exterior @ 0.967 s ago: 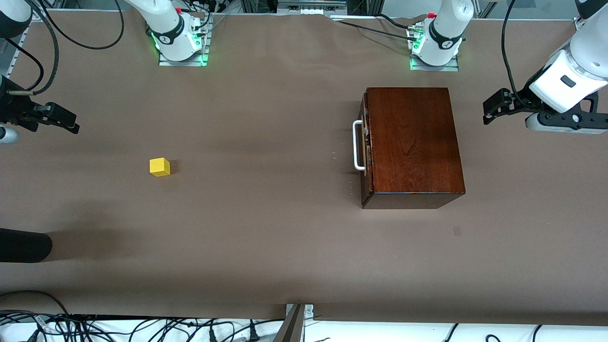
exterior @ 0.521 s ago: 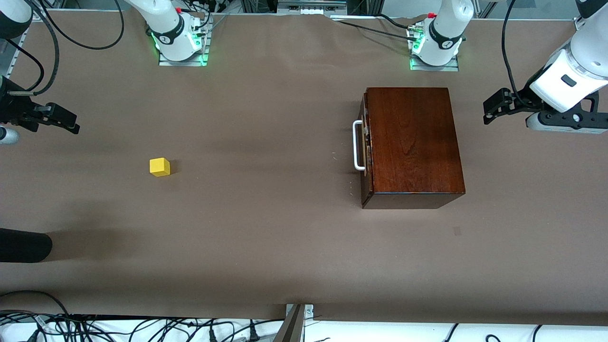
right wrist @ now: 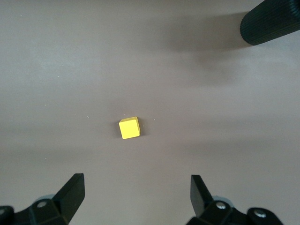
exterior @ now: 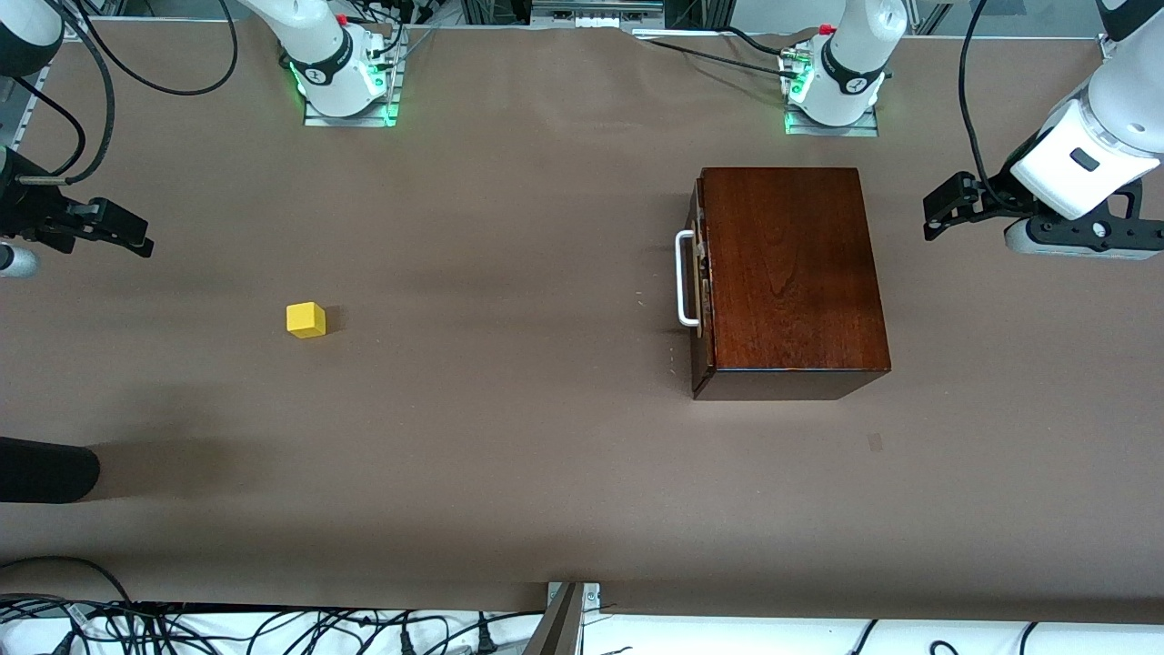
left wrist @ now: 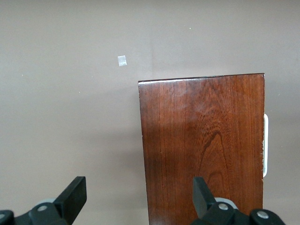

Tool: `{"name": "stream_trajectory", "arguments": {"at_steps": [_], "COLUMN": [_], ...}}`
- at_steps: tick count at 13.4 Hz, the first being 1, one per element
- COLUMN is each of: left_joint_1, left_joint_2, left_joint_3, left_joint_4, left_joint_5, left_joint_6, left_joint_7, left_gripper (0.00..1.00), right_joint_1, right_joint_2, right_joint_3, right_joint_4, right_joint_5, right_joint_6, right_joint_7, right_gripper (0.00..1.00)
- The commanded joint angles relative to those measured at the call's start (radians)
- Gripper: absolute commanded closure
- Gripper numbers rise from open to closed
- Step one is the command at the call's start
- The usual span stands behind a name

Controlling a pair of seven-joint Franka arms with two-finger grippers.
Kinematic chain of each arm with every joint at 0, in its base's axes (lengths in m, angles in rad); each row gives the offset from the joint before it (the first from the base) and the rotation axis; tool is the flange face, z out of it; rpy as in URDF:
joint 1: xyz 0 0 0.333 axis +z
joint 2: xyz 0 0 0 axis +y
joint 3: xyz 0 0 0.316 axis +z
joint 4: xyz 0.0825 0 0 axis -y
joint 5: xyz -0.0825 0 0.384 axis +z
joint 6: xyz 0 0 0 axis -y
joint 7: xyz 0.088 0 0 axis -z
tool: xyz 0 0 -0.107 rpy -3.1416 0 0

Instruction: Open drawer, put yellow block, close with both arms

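The dark mahogany box (exterior: 789, 277) stands toward the left arm's end of the table, its drawer shut, with the white bar handle (exterior: 685, 278) facing the table's middle. It also shows in the left wrist view (left wrist: 204, 145). The yellow block (exterior: 306, 319) lies on the table toward the right arm's end and shows in the right wrist view (right wrist: 129, 128). My left gripper (exterior: 941, 207) is open and empty, up in the air beside the box at the table's end. My right gripper (exterior: 123, 232) is open and empty, above the table's other end, apart from the block.
A black cylinder (exterior: 45, 470) juts in over the table's edge, nearer to the front camera than the block; it also shows in the right wrist view (right wrist: 272, 21). A small pale mark (exterior: 874, 442) lies on the brown table cover (exterior: 509, 437).
Both grippers have barely shifted. The box and the block have not moved.
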Motion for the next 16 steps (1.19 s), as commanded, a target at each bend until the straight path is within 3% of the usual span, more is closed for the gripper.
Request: {"name": "stream_trajectory", "arguments": {"at_steps": [1,16], "left_joint_1": [0.004,-0.009], "left_joint_2": [0.0,0.017], "left_joint_3": [-0.007,-0.012], "left_joint_4": [0.005,0.02], "left_joint_5": [0.02,0.02], "left_joint_6": [0.005,0.027], "left_joint_7": [0.01,0.012], "left_gripper": [0.0,0.0], "right_joint_1": [-0.01,-0.01], "right_joint_2": [-0.001,-0.001], "right_joint_3": [0.008,0.01], "right_joint_4": [0.01,0.01], "right_joint_5": [0.003,0.003], "right_joint_6": [-0.007,-0.01], "right_joint_7": [-0.003,0.002], "right_gripper": [0.0,0.0]}}
